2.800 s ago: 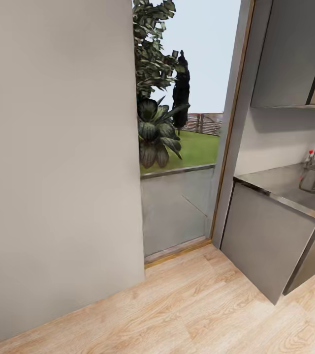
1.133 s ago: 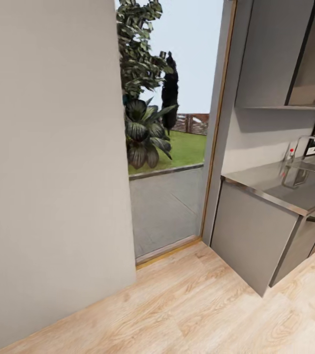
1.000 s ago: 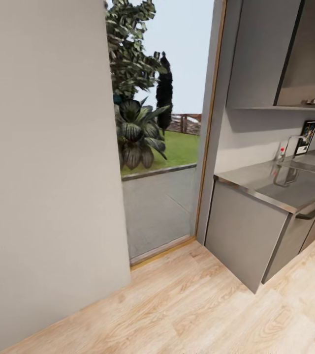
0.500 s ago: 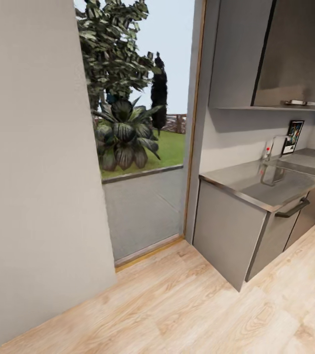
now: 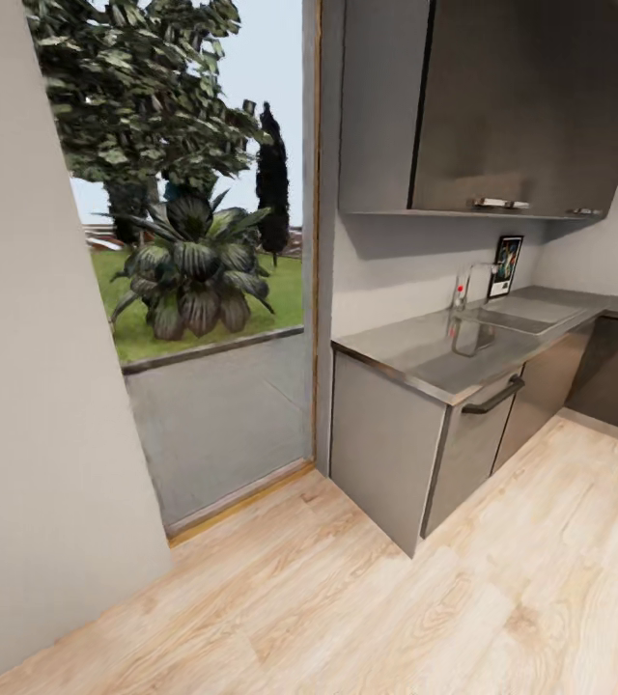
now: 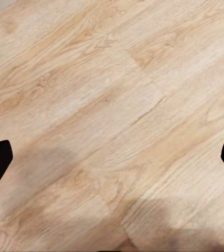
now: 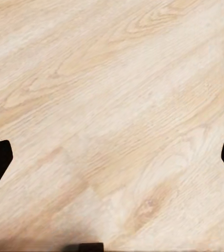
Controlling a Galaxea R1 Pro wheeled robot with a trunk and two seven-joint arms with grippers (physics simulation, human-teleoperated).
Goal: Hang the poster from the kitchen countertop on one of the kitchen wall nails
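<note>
Against the far wall stands the poster (lettering unreadable); both grippers spread wide.

pale wood-grain floor, grey reflective countertop, dark cabinets, black-framed poster
</note>
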